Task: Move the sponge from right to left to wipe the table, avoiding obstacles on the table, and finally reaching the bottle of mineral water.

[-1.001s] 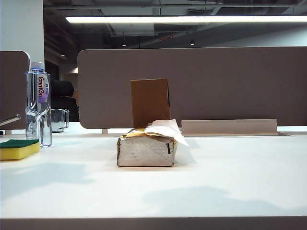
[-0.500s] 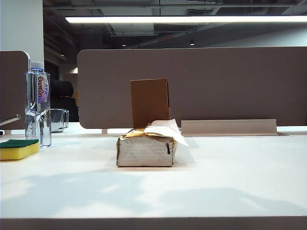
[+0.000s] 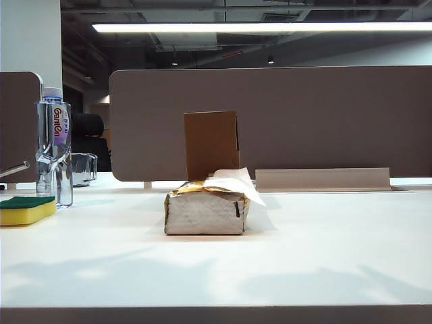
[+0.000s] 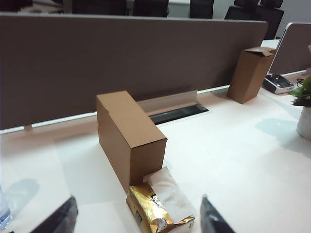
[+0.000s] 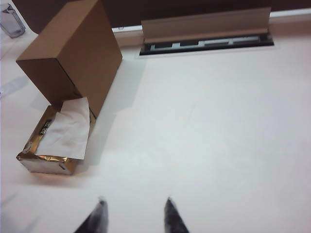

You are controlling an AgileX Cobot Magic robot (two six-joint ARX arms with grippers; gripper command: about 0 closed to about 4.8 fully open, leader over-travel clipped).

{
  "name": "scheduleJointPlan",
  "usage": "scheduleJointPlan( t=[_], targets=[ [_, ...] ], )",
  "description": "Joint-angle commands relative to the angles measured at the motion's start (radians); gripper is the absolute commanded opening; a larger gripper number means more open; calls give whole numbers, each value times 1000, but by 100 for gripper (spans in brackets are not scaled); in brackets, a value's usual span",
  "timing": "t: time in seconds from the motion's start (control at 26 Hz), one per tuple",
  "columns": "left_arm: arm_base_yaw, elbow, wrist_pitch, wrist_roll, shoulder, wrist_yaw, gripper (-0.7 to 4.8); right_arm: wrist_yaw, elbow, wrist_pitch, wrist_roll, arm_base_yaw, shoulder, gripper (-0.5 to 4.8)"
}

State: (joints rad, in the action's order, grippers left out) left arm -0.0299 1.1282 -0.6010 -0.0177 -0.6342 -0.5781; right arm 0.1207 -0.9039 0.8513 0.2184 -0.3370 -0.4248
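The sponge [image 3: 25, 210], yellow with a green top, lies flat at the table's far left, just in front of the Ganten bottle of mineral water [image 3: 54, 145]. At mid-table the tissue pack [image 3: 206, 212] rests against the front of the upright brown cardboard box [image 3: 211, 144]. Neither gripper shows in the exterior view; only arm shadows fall on the white table [image 3: 324, 256]. In its wrist view my left gripper [image 4: 138, 197] hangs wide open above the tissue pack [image 4: 158, 206] and the box [image 4: 129, 136], holding nothing. My right gripper [image 5: 135, 200] is open and empty over bare table, to the right of the tissue pack [image 5: 56, 141].
A short glass cup [image 3: 84, 169] stands behind the bottle. A brown partition [image 3: 283, 121] closes the table's back, with a grey cable tray [image 3: 322, 179] at its foot. Farther right on the same table stand another cardboard box [image 4: 251, 73] and a white pot [image 4: 305, 124].
The arm shadows on the front of the table have shifted and spread out. The sponge, bottle, tissue pack and box have not moved.
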Motion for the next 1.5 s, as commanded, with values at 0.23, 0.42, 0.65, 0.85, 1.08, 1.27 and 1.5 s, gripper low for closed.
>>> scheduleJointPlan(
  t=[0.23,0.42,0.65,0.85,1.08,1.27,1.5],
  targets=[
    [0,4,-88,10,103,60,322,102,-2,43,-66,1,74,145],
    [0,3,-126,11,144,66,322,133,9,78,-77,1,128,146],
    [0,3,-205,35,166,70,318,133,51,113,-80,-1,195,145],
    [0,-23,-242,70,215,172,317,60,111,115,-63,-1,265,143],
    [1,-199,-191,66,374,175,243,-69,210,-24,-61,-1,293,57],
    [1,-375,-73,67,506,178,129,-111,298,-163,-62,-1,293,-3],
    [1,-499,35,70,578,174,108,-175,399,-306,-62,-1,293,-3]
  ],
)
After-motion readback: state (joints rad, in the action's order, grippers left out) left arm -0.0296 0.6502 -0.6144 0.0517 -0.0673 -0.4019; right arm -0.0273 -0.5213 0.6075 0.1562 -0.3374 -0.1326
